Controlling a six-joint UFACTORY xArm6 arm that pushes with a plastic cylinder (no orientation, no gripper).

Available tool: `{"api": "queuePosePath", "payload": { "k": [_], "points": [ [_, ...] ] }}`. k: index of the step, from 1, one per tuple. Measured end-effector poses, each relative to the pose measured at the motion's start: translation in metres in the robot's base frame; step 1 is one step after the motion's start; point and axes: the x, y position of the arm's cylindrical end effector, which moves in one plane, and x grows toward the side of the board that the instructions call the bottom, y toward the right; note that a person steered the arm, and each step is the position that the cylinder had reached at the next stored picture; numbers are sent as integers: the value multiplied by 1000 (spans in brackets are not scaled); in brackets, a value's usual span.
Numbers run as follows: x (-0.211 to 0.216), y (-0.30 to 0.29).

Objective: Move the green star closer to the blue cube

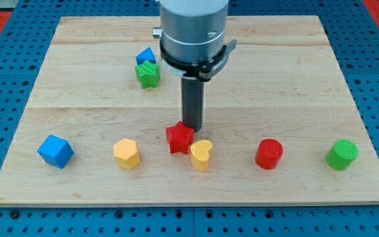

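Note:
The green star (147, 74) lies at the upper left of the wooden board, touching a small blue block (145, 56) just above it. The blue cube (55, 151) sits far from it, at the lower left. My tip (193, 127) is near the board's middle, right behind the red star (179, 137) and seemingly touching its upper right side. The tip is well to the right of and below the green star, and far right of the blue cube.
A yellow hexagonal block (127, 154) sits between the blue cube and the red star. A yellow heart (201, 155) touches the red star's lower right. A red cylinder (269, 153) and a green cylinder (342, 154) lie along the bottom right.

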Motion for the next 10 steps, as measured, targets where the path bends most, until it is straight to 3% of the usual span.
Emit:
{"api": "queuePosePath", "payload": {
  "k": [2,3,5,6,10],
  "points": [
    [45,-22],
    [24,-22],
    [-76,-3],
    [-100,-3],
    [-133,-3]
  ]
}}
